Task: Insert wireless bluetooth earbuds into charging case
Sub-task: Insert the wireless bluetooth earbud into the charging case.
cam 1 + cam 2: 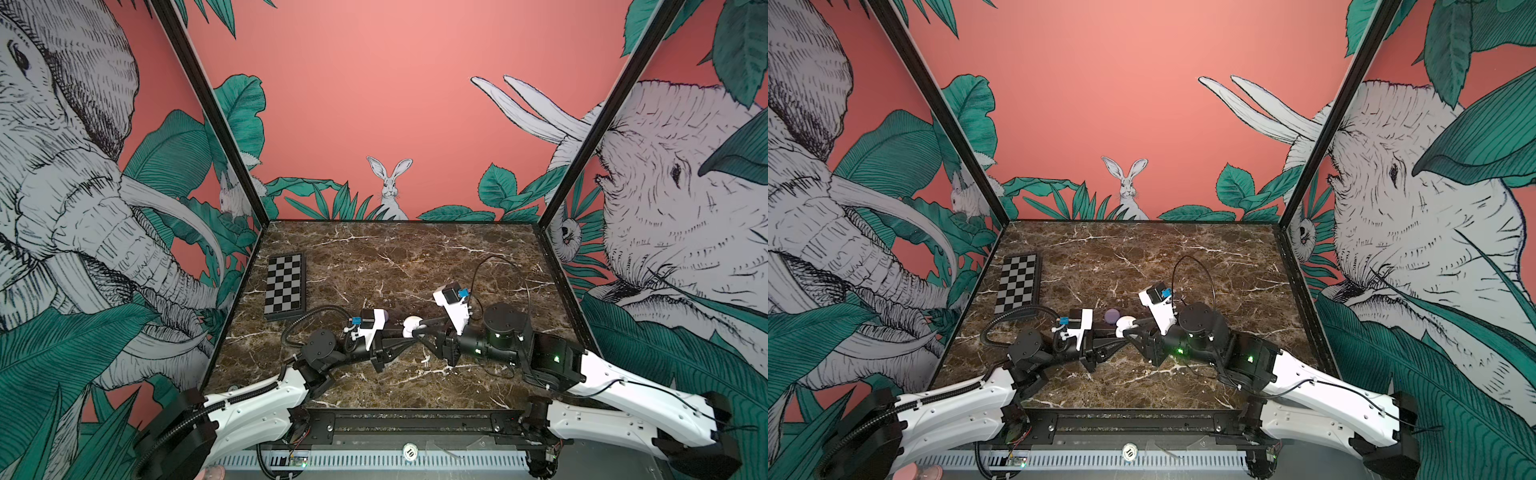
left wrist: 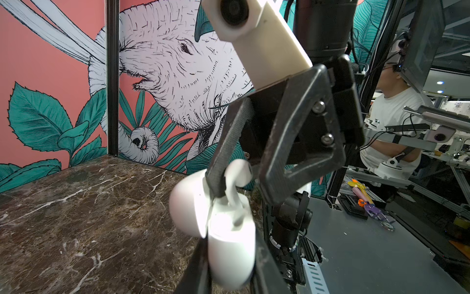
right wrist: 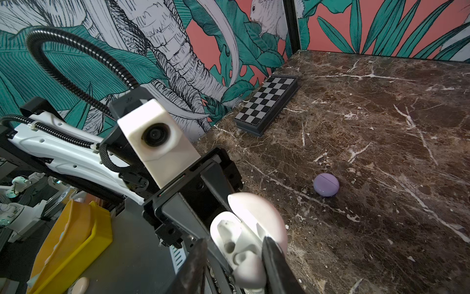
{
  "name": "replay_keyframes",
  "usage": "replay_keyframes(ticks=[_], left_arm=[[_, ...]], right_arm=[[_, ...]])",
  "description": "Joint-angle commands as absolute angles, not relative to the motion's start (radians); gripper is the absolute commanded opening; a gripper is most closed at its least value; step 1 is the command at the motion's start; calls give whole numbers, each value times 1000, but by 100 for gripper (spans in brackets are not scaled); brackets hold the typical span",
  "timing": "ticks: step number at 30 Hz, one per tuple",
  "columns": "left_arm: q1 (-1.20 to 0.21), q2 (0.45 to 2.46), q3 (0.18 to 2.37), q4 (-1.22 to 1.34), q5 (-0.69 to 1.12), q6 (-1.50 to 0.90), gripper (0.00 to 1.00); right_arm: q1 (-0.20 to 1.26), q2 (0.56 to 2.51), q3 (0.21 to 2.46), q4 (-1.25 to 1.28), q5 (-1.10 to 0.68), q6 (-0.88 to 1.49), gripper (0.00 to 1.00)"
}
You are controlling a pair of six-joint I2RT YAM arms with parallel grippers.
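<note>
A chessboard lies at the far left of the marble table. Near centre, the left gripper clamps the open white charging case. A closed lilac case sits just beyond. From the right, the right gripper, jaws parted, has one pad against a white earbud whose stem stands in the case.

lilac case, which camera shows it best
The right wrist view: the lilac case lies shut on the marble table, whole and unobstructed. The top right view shows it small and partly hidden, close to the white case. The left wrist view does not show it.
</note>
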State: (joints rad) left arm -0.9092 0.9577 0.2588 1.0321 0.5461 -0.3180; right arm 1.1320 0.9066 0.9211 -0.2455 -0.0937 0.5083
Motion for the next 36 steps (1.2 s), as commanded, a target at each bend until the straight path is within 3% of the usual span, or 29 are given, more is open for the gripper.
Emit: replay_keyframes(ticks=[1, 36], left_arm=[[-911, 950, 258, 1133, 574, -327, 0], [-917, 956, 265, 1118, 631, -329, 0]], right_arm=[[1138, 922, 943, -261, -101, 500, 37], [1140, 899, 1055, -362, -37, 471, 46]])
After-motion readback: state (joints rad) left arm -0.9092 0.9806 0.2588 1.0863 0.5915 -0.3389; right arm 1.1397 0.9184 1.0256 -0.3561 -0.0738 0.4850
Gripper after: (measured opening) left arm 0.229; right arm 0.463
